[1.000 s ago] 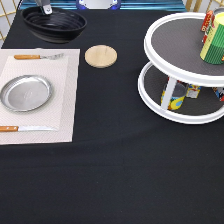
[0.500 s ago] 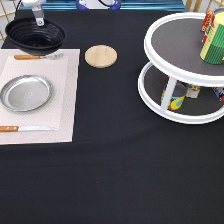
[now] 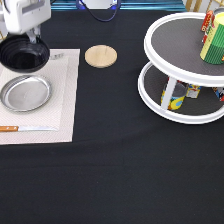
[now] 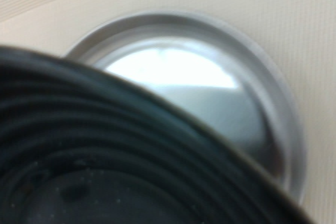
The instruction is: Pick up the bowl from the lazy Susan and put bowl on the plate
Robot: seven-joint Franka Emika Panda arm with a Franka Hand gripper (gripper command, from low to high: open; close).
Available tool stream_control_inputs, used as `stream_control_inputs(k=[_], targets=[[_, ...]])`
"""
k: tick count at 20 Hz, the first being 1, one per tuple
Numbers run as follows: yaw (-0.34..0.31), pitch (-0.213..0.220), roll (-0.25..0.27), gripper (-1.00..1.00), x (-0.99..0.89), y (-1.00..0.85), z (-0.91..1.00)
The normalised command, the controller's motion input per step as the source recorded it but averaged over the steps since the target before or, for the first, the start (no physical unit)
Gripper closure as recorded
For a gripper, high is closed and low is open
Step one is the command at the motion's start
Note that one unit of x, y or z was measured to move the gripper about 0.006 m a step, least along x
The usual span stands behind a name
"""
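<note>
We are seeing the black bowl (image 3: pixel 24 55) empty, hanging from the gripper at far left, overlapping the empty silver plate's (image 3: pixel 25 93) far rim. The gripper (image 3: pixel 33 36) is reaching down, clamping the bowl's far rim

The hand (image 3: pixel 33 36) has carried the bowl (image 3: pixel 24 54) down toward the plate (image 3: pixel 25 93).
</note>
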Motion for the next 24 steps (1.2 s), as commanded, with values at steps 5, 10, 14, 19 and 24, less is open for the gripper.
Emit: stream_control_inputs(k=[5,10,14,19,24], targets=[[-0.029,0.315,0.031,1.00,0.63,-0.13,-0.13],[0.023,0.299,0.019,1.00,0.75,0.00,0.13],[0.034,0.249,0.012,1.00,0.74,-0.06,0.33],[0.014,0.226,0.021,1.00,0.65,-0.43,0.14],[0.000,0.188,-0.005,1.00,0.47,-0.52,-0.10]])
